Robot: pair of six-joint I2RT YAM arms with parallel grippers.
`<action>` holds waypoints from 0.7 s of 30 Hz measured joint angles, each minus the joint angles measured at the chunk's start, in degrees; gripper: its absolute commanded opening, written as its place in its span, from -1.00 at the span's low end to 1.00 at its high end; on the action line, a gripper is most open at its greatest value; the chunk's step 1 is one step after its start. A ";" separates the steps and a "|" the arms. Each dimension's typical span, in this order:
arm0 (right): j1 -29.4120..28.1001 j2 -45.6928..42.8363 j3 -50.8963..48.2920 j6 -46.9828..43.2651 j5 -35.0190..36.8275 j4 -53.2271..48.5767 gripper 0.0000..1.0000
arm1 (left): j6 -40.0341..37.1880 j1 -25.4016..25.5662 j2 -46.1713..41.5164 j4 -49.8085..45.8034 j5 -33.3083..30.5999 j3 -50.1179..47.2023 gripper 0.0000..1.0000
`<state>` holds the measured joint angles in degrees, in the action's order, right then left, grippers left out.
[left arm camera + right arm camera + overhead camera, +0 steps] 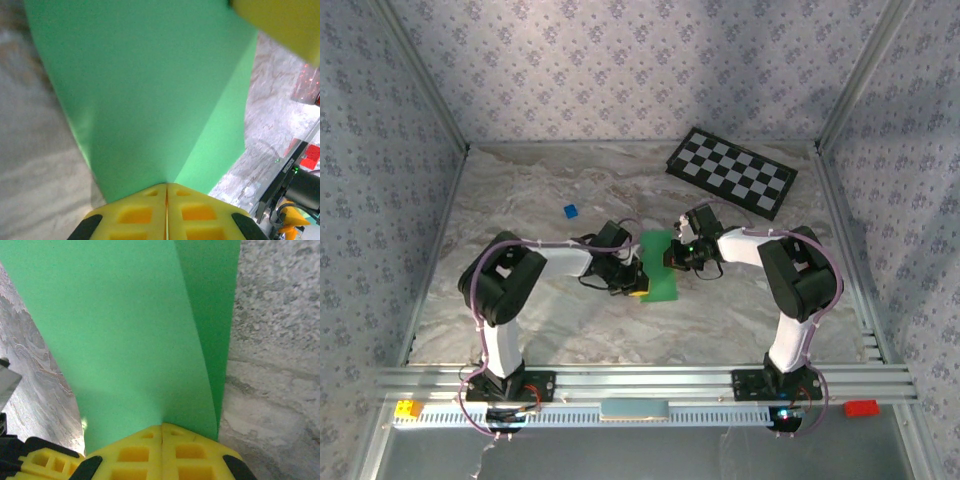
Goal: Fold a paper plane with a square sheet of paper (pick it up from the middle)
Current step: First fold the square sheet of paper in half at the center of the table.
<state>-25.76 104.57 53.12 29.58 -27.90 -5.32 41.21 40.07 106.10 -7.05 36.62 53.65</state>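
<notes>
The square sheet of paper (658,264) is bright green and lies folded between my two arms at the middle of the table. My left gripper (638,282) is shut on its lower left edge, and my right gripper (672,256) is shut on its right edge. In the left wrist view the green paper (150,90) rises from the closed yellow jaws with a crease running up to the right. In the right wrist view the paper (135,335) spreads up from the closed yellow jaws, with a darker folded layer along its right side.
A black-and-white checkerboard (731,171) lies at the back right. A tiny blue block (570,211) sits on the marble table (520,190) behind the left arm. Aluminium rails frame the near edge, with patterned walls on three sides.
</notes>
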 measured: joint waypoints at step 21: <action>0.02 -0.13 -0.37 0.15 0.00 0.63 -1.00 | -3.52 4.26 -4.57 -4.81 -5.68 -2.62 -0.84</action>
<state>-25.74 104.44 52.75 29.74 -27.90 -4.69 37.69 44.34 101.54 -11.86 30.94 51.03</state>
